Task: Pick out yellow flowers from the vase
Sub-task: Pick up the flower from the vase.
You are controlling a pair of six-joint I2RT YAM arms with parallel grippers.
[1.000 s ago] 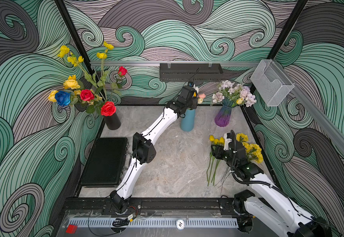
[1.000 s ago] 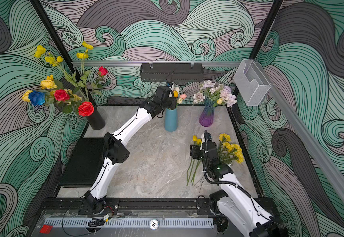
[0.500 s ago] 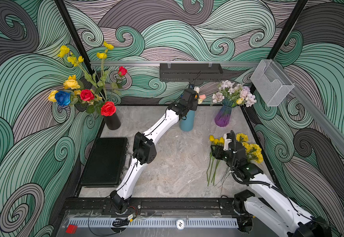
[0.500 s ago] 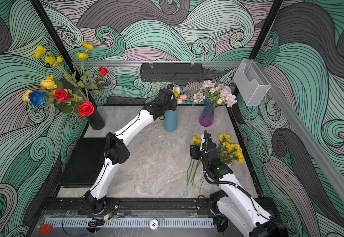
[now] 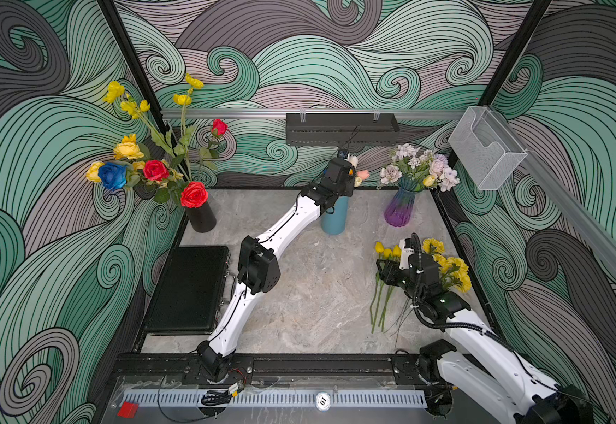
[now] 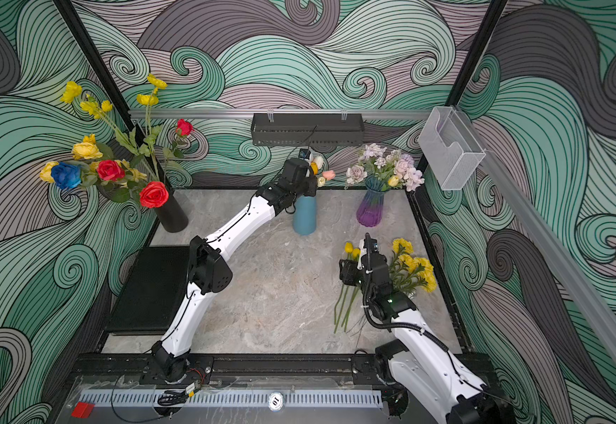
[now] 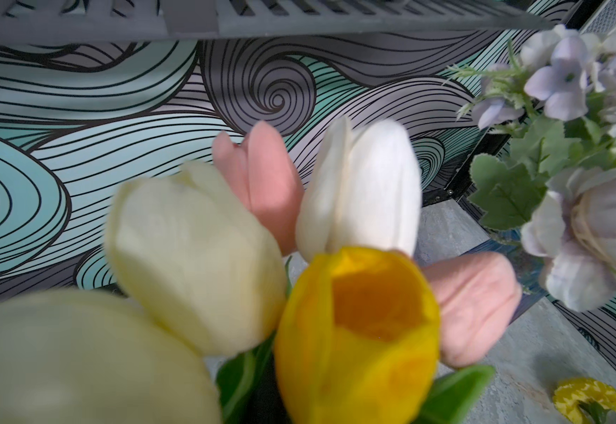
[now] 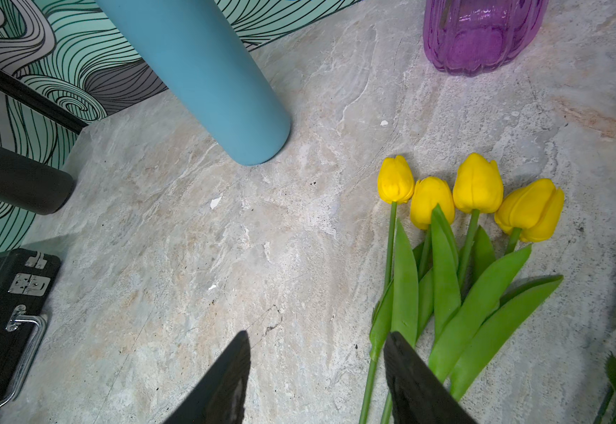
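Where the left arm reaches to the back of the table (image 5: 317,301), the left gripper (image 5: 348,171) is lost among tulip heads at the mouth of the blue vase (image 5: 334,220). Its fingers are hidden in every view, so it cannot be told whether they are pressed together or pinching a stem. A yellow tulip (image 7: 358,330) is seen close before the left wrist camera, crowded by cream, pink and white tulips.

The right gripper (image 8: 317,336) – fingers (image 8: 225,378) spread, nothing between them – is held over the table, just beside the stems of four yellow tulips (image 8: 477,183) laid side by side on the marble. Yellow pom-poms (image 5: 453,270) lie near them, toward the right wall.

Yellow roses (image 5: 127,148) and tall yellow sprays (image 5: 115,90) stand in the black vase (image 5: 200,216) with red and blue roses, at back left. One small yellow bloom (image 5: 428,180) is seen in the purple vase (image 5: 400,209) among lilac blooms. A black case (image 5: 189,290) lies flat at the table's left edge.
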